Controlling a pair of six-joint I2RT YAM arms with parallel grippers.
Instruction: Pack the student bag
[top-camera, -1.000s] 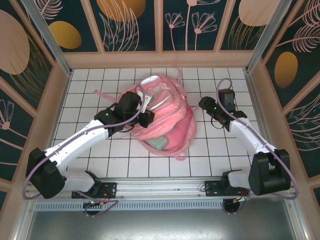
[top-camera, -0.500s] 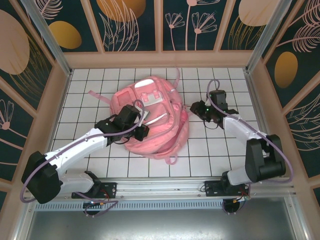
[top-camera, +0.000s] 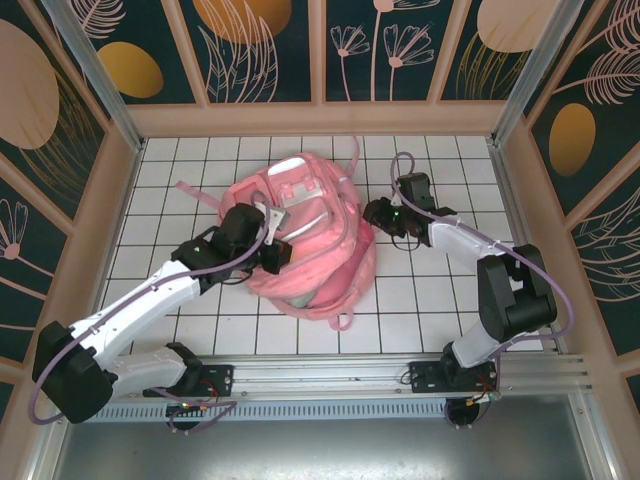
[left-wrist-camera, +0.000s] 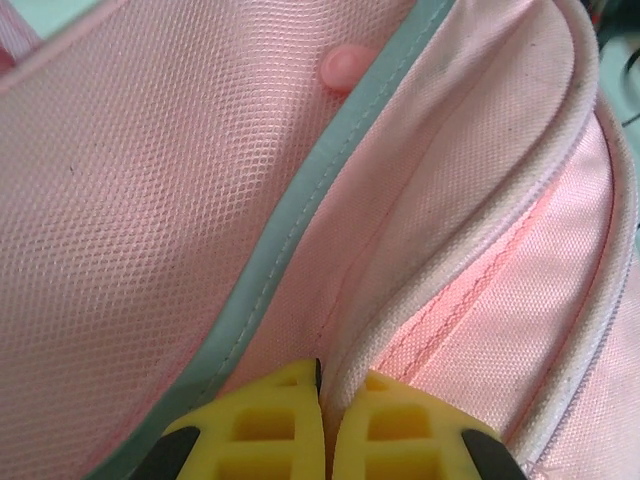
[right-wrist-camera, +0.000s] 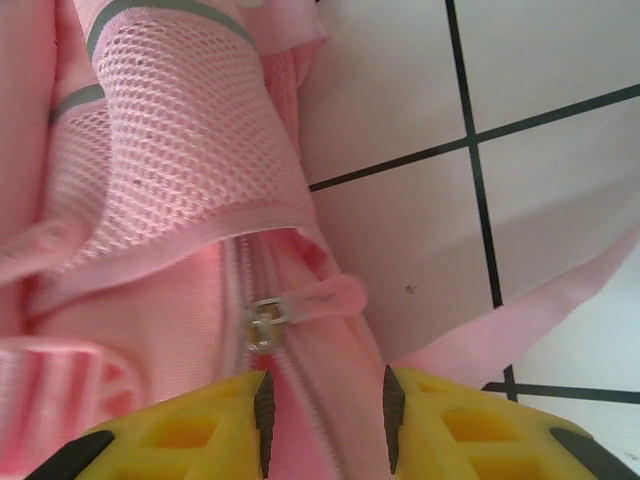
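The student bag (top-camera: 312, 215), big and pink, lies mid-table. My left gripper (top-camera: 276, 253) sits on its left side. In the left wrist view the yellow fingertips (left-wrist-camera: 290, 410) of that gripper (left-wrist-camera: 328, 388) are shut on a whitish piped seam of the bag (left-wrist-camera: 480, 250), beside a teal trim (left-wrist-camera: 300, 210). My right gripper (top-camera: 374, 212) is at the bag's right edge. In the right wrist view this gripper (right-wrist-camera: 325, 405) is part open around the zippered edge, just below the metal slider (right-wrist-camera: 262, 322) and its pink pull tab (right-wrist-camera: 325, 297). A mesh pocket (right-wrist-camera: 180, 150) lies above.
White tiled table (top-camera: 440, 300) with wooden walls on three sides. Pink straps trail from the bag at the left (top-camera: 195, 190), the top (top-camera: 356, 150) and the near end (top-camera: 345, 318). One strap (right-wrist-camera: 540, 320) lies on the tiles just right of my right fingers.
The bag has swung and shifted left with my left arm. My right gripper has moved left to the bag's right edge and narrowed its jaws onto the zippered edge.
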